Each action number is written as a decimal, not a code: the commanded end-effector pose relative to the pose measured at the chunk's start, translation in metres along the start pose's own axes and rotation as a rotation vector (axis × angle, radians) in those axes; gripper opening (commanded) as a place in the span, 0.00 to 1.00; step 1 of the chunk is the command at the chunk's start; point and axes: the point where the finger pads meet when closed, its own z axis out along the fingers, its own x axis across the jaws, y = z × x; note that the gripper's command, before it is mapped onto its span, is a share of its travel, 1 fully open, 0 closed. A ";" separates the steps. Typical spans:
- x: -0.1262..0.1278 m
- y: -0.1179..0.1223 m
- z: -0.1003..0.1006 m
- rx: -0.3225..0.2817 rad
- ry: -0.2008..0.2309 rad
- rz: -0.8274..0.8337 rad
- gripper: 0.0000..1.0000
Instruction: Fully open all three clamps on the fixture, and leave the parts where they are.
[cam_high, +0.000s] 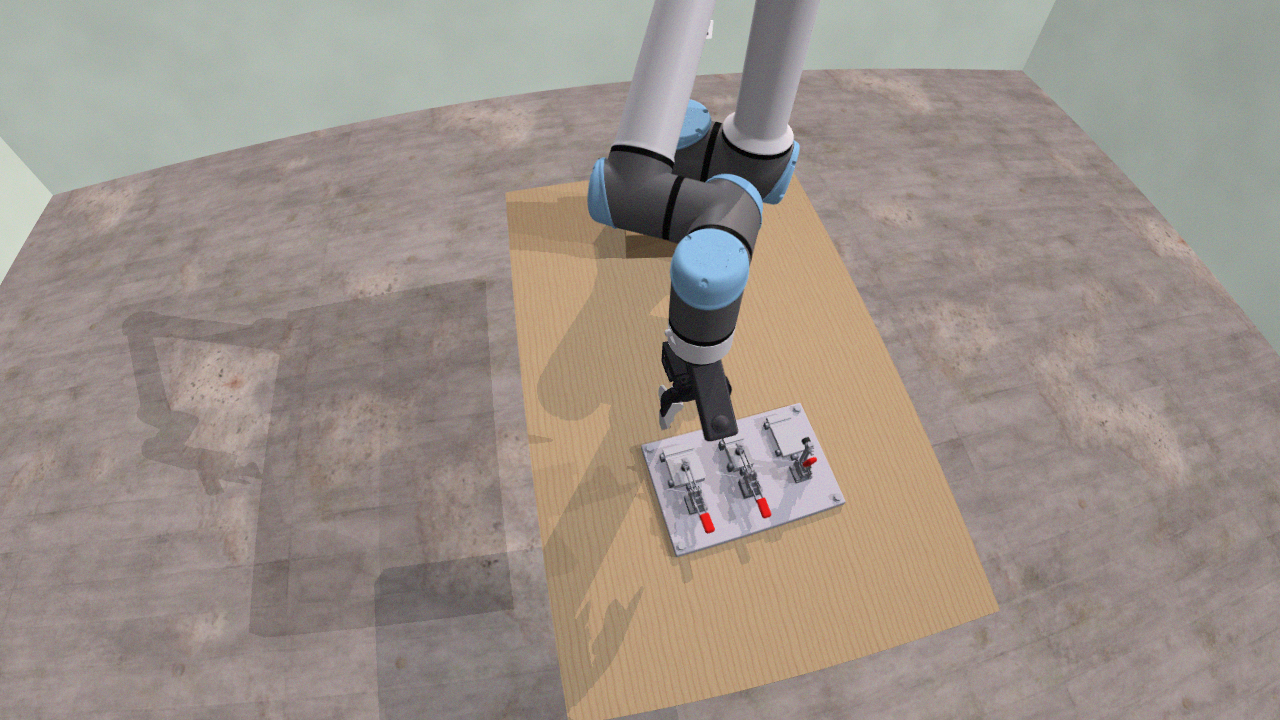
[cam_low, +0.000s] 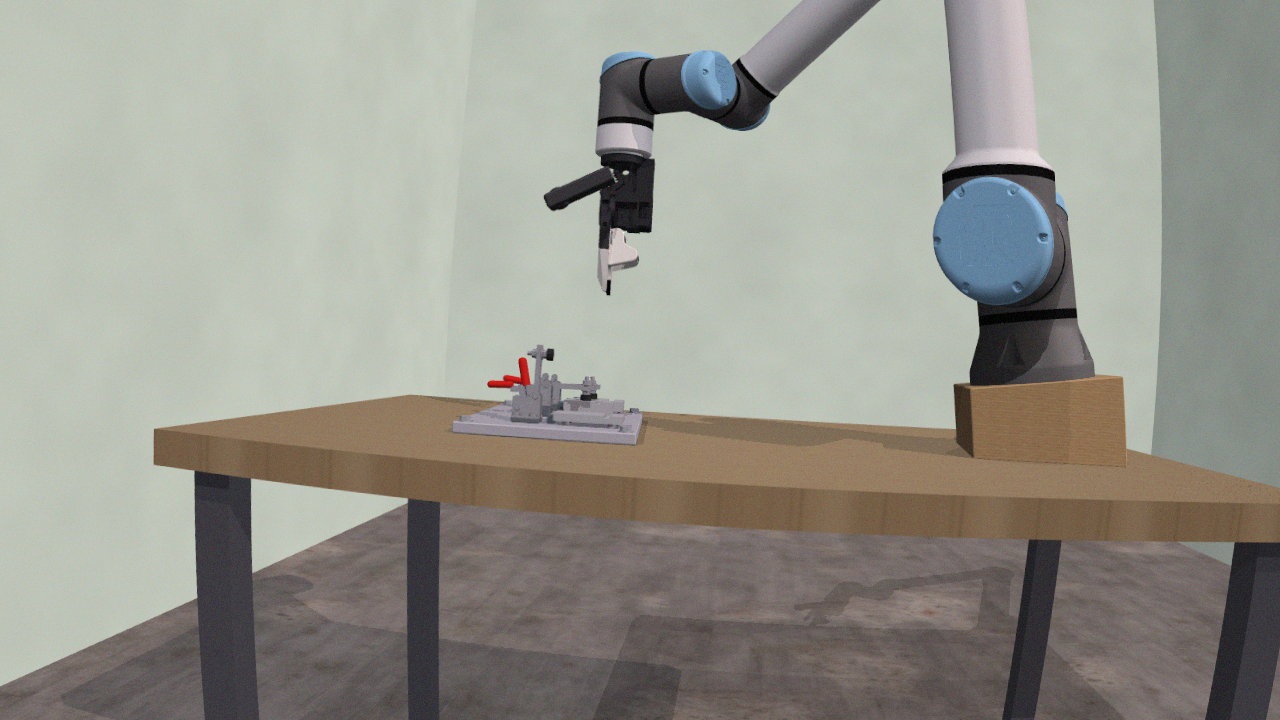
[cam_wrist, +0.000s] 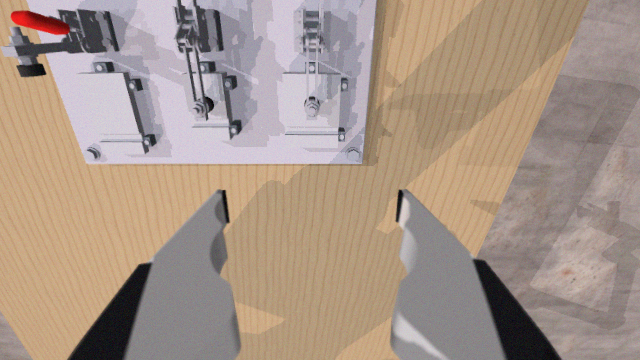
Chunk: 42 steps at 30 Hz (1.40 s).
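A grey fixture plate (cam_high: 739, 491) lies on the wooden table and carries three toggle clamps with red handles. The left clamp (cam_high: 696, 501) and the middle clamp (cam_high: 751, 488) have their handles lying flat toward the front. The right clamp (cam_high: 802, 462) has its handle raised and its arm swung up. In the wrist view the plate (cam_wrist: 225, 80) is at the top, with the raised clamp's red handle (cam_wrist: 37, 22) at the upper left. My gripper (cam_wrist: 313, 192) is open and empty, high above the table behind the plate; it also shows in the side view (cam_low: 610, 268).
The arm's base stands on a wooden block (cam_low: 1040, 419) at the table's far end. The table's side edge (cam_wrist: 530, 125) runs close to the right of the plate in the wrist view, with floor beyond it.
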 end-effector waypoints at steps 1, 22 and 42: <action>0.000 -0.001 -0.001 0.001 0.001 0.000 0.59; 0.000 -0.001 -0.001 0.001 0.001 0.000 0.59; 0.000 -0.001 -0.001 0.001 0.001 0.000 0.28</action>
